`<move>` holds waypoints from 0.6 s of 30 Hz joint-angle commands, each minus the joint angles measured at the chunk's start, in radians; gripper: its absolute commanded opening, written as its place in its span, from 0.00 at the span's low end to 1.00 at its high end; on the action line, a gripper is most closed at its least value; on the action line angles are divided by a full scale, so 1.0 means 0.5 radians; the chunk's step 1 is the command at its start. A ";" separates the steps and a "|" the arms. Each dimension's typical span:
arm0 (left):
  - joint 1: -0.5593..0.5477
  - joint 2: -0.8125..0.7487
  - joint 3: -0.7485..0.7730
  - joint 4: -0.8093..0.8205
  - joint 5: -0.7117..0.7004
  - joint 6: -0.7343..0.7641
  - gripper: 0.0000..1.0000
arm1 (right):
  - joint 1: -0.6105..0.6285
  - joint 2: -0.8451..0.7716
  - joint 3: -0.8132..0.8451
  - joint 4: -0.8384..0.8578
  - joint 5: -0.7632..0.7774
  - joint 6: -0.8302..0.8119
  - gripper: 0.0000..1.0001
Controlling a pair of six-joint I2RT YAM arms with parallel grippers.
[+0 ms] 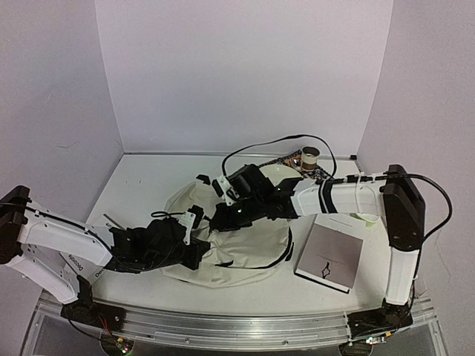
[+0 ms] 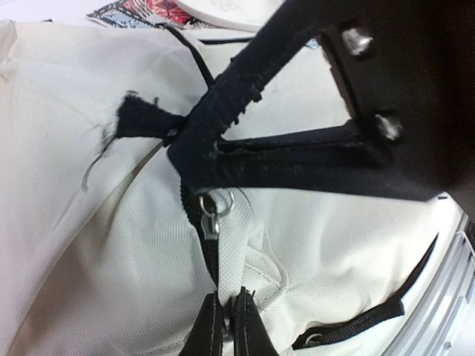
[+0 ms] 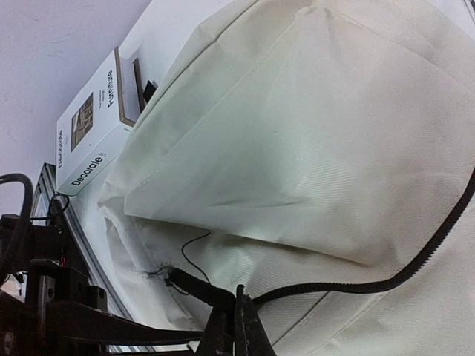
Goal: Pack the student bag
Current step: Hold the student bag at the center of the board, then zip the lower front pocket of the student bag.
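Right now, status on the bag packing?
Left gripper shut on student bag beside zipper. Right gripper shut on its black trim. Book alongside, unpacked.

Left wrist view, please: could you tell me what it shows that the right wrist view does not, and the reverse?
Only the left wrist view shows the metal zipper pull and a patterned item beyond the student bag. Only the right wrist view shows the "decorate" book. Both show the cream bag with black zipper trim; the left pincer and the right pincer are each closed on it.
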 commanded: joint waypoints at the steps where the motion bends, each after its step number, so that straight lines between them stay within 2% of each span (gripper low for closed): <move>1: -0.044 -0.138 -0.089 -0.036 0.186 -0.076 0.00 | -0.158 -0.127 0.079 0.041 0.159 -0.060 0.00; 18: -0.071 -0.433 -0.245 -0.288 0.453 -0.200 0.00 | -0.515 -0.032 0.144 0.035 0.271 -0.171 0.00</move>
